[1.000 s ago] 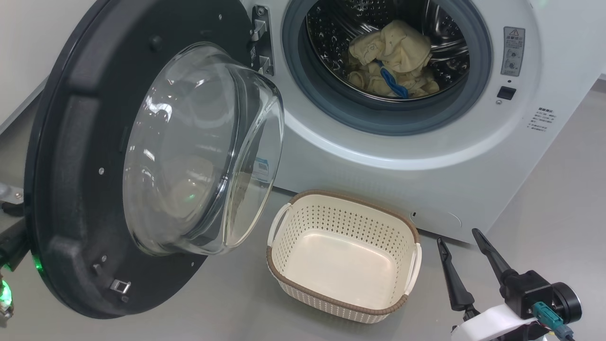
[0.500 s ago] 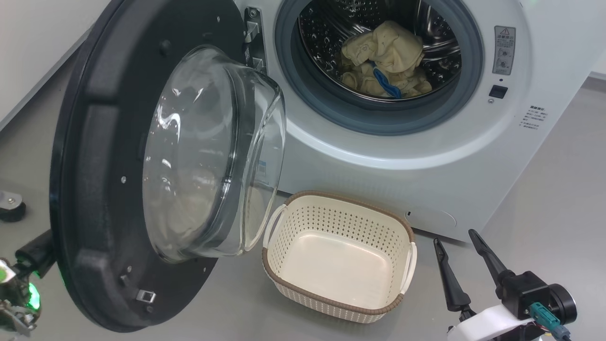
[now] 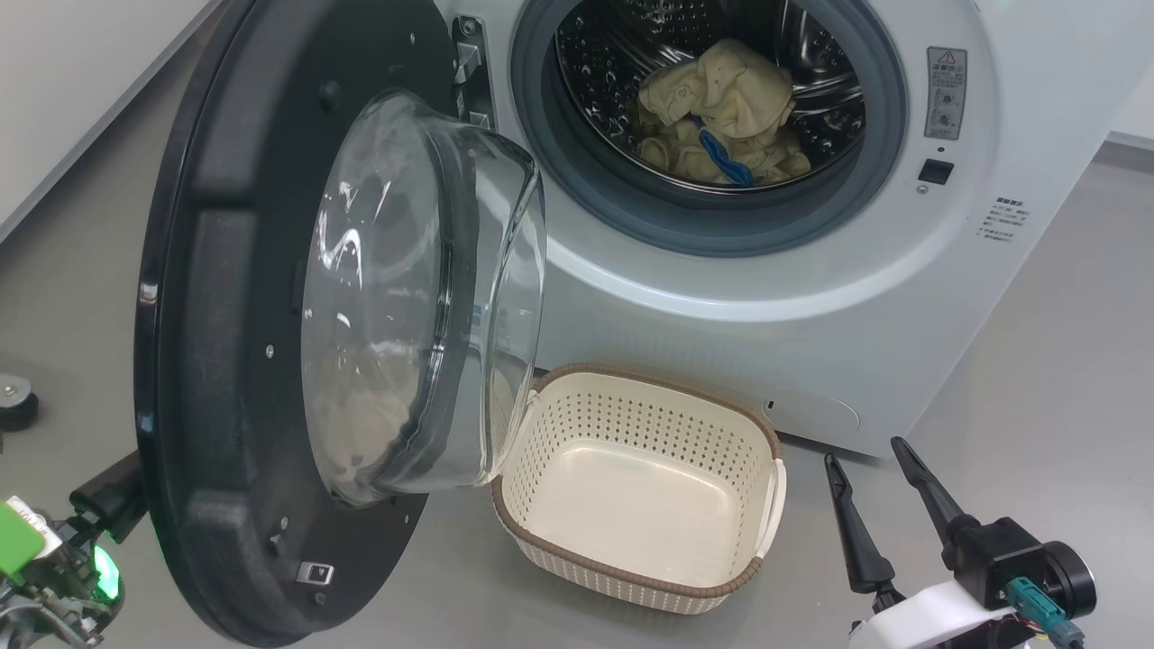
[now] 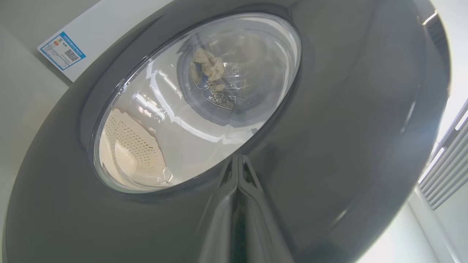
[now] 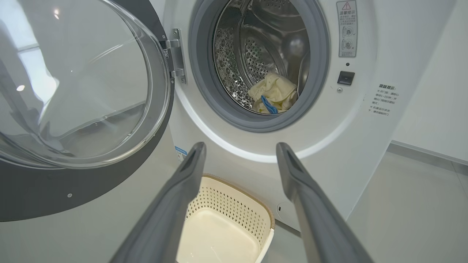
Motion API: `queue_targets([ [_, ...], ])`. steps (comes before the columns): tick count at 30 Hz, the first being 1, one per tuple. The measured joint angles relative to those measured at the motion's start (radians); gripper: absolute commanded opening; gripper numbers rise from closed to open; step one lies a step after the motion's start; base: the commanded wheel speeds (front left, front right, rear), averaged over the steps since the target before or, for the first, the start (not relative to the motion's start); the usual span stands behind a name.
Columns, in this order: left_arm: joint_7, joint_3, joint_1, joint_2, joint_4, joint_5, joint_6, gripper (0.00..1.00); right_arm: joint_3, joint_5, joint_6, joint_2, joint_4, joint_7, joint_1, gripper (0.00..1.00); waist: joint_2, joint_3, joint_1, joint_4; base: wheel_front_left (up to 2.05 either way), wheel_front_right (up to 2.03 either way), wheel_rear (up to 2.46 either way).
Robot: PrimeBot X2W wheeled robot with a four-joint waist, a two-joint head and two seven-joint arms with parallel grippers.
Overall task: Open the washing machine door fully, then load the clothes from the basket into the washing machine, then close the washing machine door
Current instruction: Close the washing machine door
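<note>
The washing machine door point(image 3: 225, 315) stands about half open, its glass bowl bulging toward the white washing machine point(image 3: 811, 297). In the left wrist view my left gripper point(image 4: 237, 160) is shut, with its tips touching the door's glossy outer face point(image 4: 347, 109). The clothes point(image 3: 721, 108), pale yellow with a blue piece, lie inside the steel drum and also show in the right wrist view point(image 5: 274, 93). The cream basket point(image 3: 649, 374) sits empty on the floor below the opening. My right gripper point(image 3: 864, 451) hovers open to the basket's right, holding nothing, with its fingers point(image 5: 175, 197) spread above the floor.
The door's lower edge hangs beside the basket's left handle point(image 3: 518, 419). A small dark wheel-like object point(image 3: 13, 406) sits on the grey floor at far left. My left wrist with a green light point(image 3: 54, 559) is behind the door. A white wall runs along the left.
The door has swung further toward the machine, with my shut left gripper behind it. The head camera has shifted a little. The right gripper, basket and clothes have stayed put.
</note>
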Motion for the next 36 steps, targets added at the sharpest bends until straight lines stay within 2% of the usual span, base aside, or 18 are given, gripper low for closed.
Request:
queue_targets([
  [10,-0.053,0.074,0.005,-0.037,-0.025,-0.019,-0.010,0.00,-0.001,0.000,-0.006,0.003,0.000,-0.001,0.000,1.00,0.0000,0.006,0.0000,-0.012,0.00,0.00,0.00],
  [21,-0.169,0.236,0.014,-0.102,-0.015,-0.071,-0.019,0.00,-0.001,0.000,-0.006,0.003,0.004,-0.004,0.000,1.00,0.0000,0.008,0.0000,-0.025,0.00,0.00,0.00],
  [22,-0.182,0.255,0.021,-0.107,-0.015,-0.071,-0.019,0.11,0.000,0.000,-0.006,0.003,0.005,-0.004,-0.001,1.00,0.0000,0.008,0.0000,-0.027,0.00,0.00,0.00],
  [23,-0.193,0.273,0.028,-0.113,-0.016,-0.071,-0.019,0.42,0.002,0.000,-0.006,0.003,0.009,-0.004,-0.001,1.00,0.0000,0.007,0.0000,-0.030,0.00,0.00,0.00],
  [24,-0.204,0.291,0.036,-0.120,-0.016,-0.071,-0.019,0.99,0.004,0.000,-0.006,0.004,0.013,-0.005,-0.002,1.00,0.0000,0.005,0.0000,-0.033,0.00,0.00,0.00],
  [30,-0.243,0.341,0.071,-0.148,-0.049,-0.058,-0.020,1.00,0.002,0.009,-0.006,0.006,0.021,-0.009,-0.001,1.00,0.0000,-0.011,0.0000,-0.053,0.00,0.00,0.00],
  [36,-0.286,0.388,0.100,-0.158,-0.099,0.021,-0.020,1.00,0.002,0.009,-0.006,0.007,0.022,-0.009,-0.001,1.00,0.0000,-0.020,0.0000,-0.056,0.00,0.00,0.00],
])
